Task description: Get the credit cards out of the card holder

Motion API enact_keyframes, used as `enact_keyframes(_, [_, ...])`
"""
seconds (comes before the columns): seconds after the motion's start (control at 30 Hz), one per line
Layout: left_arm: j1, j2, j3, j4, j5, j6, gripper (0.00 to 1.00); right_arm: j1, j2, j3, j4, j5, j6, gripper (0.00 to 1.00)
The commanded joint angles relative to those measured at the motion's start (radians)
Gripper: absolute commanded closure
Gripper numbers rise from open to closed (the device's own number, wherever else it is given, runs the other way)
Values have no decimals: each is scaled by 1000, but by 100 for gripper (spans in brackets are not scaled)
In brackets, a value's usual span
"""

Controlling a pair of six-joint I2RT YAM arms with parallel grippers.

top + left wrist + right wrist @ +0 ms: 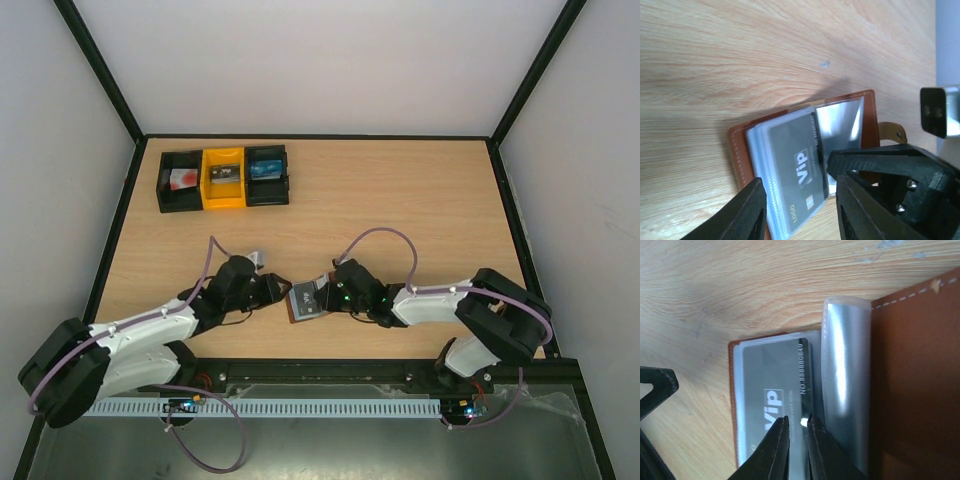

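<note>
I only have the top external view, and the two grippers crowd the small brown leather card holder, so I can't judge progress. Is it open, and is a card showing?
Observer: Yes. The brown leather card holder lies open, with a dark grey plastic card printed "VIP" face up inside.
Operator: Has the right gripper got hold of it?
Observer: The right gripper has its jaws nearly together at the card's near edge. I cannot tell whether they pinch it.
Operator: And the left?
Observer: The left gripper is open, with one jaw on each side of the clear plastic sleeves.
</note>
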Motion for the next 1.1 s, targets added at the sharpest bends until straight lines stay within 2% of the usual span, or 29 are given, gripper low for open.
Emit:
enact_keyframes(0.0, [-6,33,33,58,40,11,62,-8,-22,-32,63,-16,26,87])
enact_keyframes(0.07, [-5,70,33,106,70,17,66,-11,-21,-46,83,-10,30,86])
enact_keyframes(0.23, [-6,190,-2,251,128,26,85,-26,5,-38,54,-4,4,86])
enact_keyframes(0.33, [-6,247,-27,357,156,20,91,-35,22,-31,47,-19,-23,84])
enact_keyframes(0.47, [-6,315,-29,400,161,35,95,-35,35,-47,84,-58,-31,84])
enact_keyframes(0.63, [-2,370,-18,364,118,60,97,-35,32,-68,111,-74,-24,82])
enact_keyframes(0.83, [32,371,14,231,60,132,97,-35,6,-81,180,-151,30,79])
enact_keyframes(0.9, [51,364,11,212,54,147,97,-36,15,-89,235,-193,60,80])
enact_keyframes(1.07, [68,334,0,194,54,160,97,-37,56,-92,256,-175,77,83])
